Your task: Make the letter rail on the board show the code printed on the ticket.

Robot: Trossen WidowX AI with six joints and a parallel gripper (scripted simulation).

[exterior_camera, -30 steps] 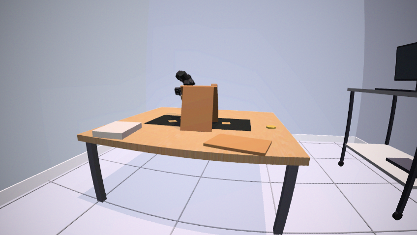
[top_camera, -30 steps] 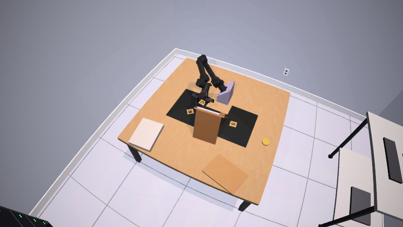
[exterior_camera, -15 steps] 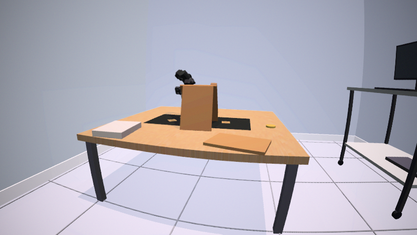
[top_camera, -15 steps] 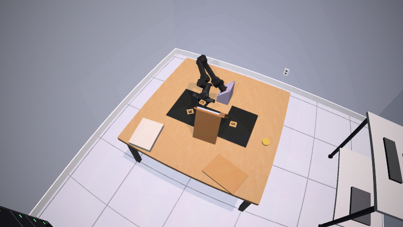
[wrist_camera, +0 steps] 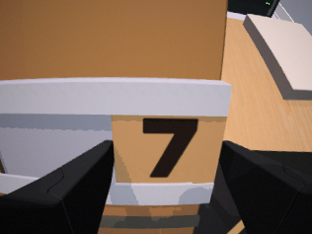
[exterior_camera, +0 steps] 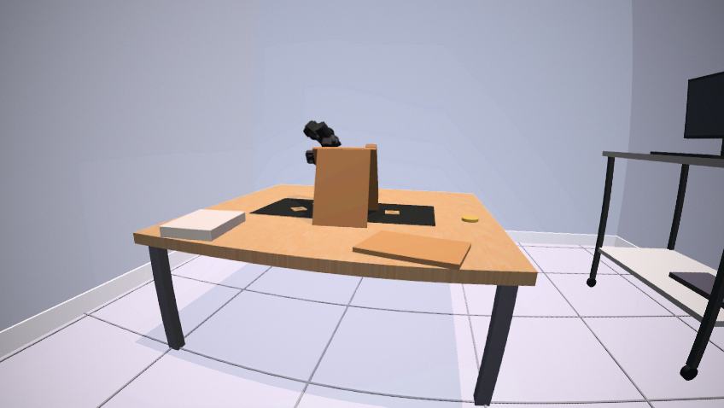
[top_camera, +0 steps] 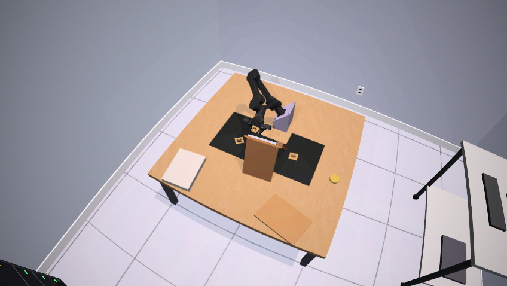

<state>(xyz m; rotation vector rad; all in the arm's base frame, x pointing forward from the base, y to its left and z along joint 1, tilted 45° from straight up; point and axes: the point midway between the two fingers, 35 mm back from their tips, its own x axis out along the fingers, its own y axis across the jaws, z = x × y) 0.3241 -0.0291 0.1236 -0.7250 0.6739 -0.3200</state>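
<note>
My gripper (wrist_camera: 168, 148) is shut on the letter tile 7 (wrist_camera: 168, 149), which sits upright between the lips of the white rail (wrist_camera: 59, 98) (top_camera: 262, 139). The tile's right edge is close to the rail's right end; the rail left of it shows bare in the wrist view. The rail is on the brown board (top_camera: 260, 160) (exterior_camera: 341, 187) (wrist_camera: 109, 39). A tile K lies beside the board, and a tile resembling 5 or S (top_camera: 293, 156) (exterior_camera: 392, 212) on its other side. The ticket's print is not readable.
The tiles lie on a black mat (top_camera: 303, 173) (exterior_camera: 415, 218). A lavender wedge (top_camera: 286, 120) stands by the arm. A white box (top_camera: 184, 167) (exterior_camera: 202, 221) (wrist_camera: 286, 53), an orange panel (top_camera: 284, 218) (exterior_camera: 412, 247) and a yellow disc (top_camera: 334, 178) (exterior_camera: 470, 219) lie near the table's edges.
</note>
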